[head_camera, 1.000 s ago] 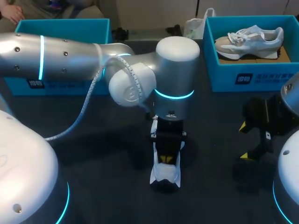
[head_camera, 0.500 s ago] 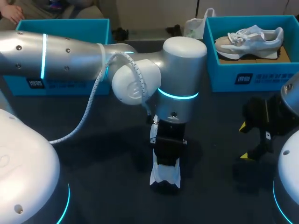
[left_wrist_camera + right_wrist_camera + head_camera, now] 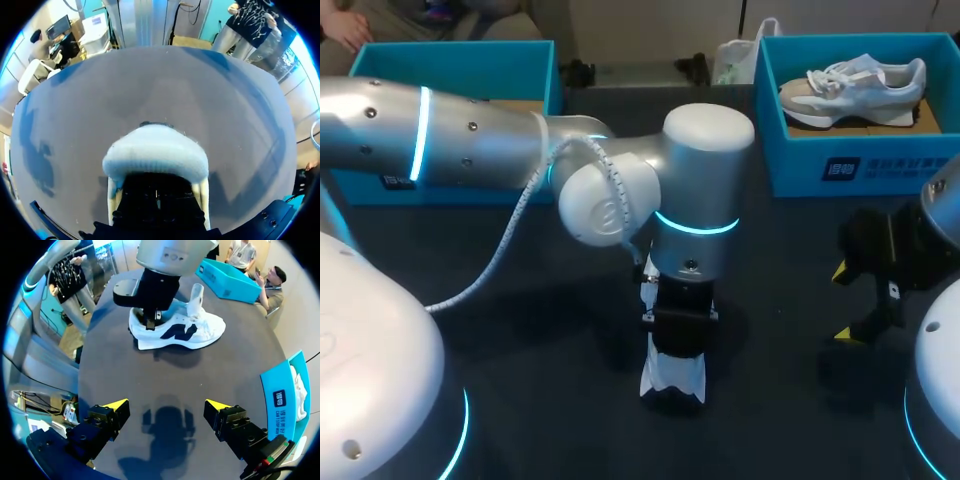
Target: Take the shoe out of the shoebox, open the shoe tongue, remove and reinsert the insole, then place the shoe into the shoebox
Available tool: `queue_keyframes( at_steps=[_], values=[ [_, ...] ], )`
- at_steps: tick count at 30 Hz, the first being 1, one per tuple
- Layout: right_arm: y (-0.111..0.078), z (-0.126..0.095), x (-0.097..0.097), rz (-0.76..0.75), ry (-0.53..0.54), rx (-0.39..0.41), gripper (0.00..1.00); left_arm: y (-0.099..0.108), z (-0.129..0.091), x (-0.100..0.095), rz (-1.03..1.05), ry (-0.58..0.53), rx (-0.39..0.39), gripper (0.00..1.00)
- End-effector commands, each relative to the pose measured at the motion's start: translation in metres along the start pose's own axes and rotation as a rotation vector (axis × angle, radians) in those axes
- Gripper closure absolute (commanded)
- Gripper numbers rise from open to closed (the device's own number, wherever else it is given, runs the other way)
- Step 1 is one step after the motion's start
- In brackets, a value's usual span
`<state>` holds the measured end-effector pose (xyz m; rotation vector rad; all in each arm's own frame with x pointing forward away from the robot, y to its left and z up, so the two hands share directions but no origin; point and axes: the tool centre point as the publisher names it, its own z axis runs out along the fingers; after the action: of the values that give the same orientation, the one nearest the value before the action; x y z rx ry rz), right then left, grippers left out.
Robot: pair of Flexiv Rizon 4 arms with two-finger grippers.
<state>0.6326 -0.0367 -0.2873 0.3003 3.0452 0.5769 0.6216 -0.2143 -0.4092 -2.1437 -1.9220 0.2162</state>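
One white shoe point(image 3: 672, 378) stands on the desk point(image 3: 550, 390), midway between its side edges and nearer the front edge. The left pincer point(image 3: 678, 335) dips into its heel opening; whether it grips anything I cannot tell. The right pincer point(image 3: 167, 405) hangs spread wide near the desk's right edge. A second shoe point(image 3: 855, 85) lies in the blue box point(image 3: 850, 160) at the far right corner.

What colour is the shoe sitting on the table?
White shoe, dark side mark; right wrist view shows it best.
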Motion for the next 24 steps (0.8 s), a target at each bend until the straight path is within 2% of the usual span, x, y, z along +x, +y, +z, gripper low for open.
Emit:
queue_keyframes(
  at_steps=[1, 8, 16, 22, 24],
  values=[
    [0.000, 0.001, 0.001, 0.000, -0.003, 0.001, 0.00, 0.015, -0.004, 0.012, -0.013, -0.011, -0.067, 1.00],
    [0.000, 0.001, 0.001, 0.000, -0.003, 0.001, 0.00, 0.023, -0.019, 0.016, -0.023, -0.016, -0.099, 1.00],
    [0.000, 0.001, 0.001, 0.000, -0.003, 0.001, 0.00, 0.009, -0.044, 0.018, 0.035, -0.043, -0.104, 1.00],
    [0.000, 0.001, 0.001, 0.000, -0.003, 0.001, 0.00, 0.019, -0.041, 0.014, 0.045, 0.031, -0.143, 1.00],
    [0.000, 0.001, 0.001, 0.000, -0.003, 0.001, 0.00, 0.023, -0.037, 0.014, 0.050, 0.091, -0.149, 1.00]
  ],
)
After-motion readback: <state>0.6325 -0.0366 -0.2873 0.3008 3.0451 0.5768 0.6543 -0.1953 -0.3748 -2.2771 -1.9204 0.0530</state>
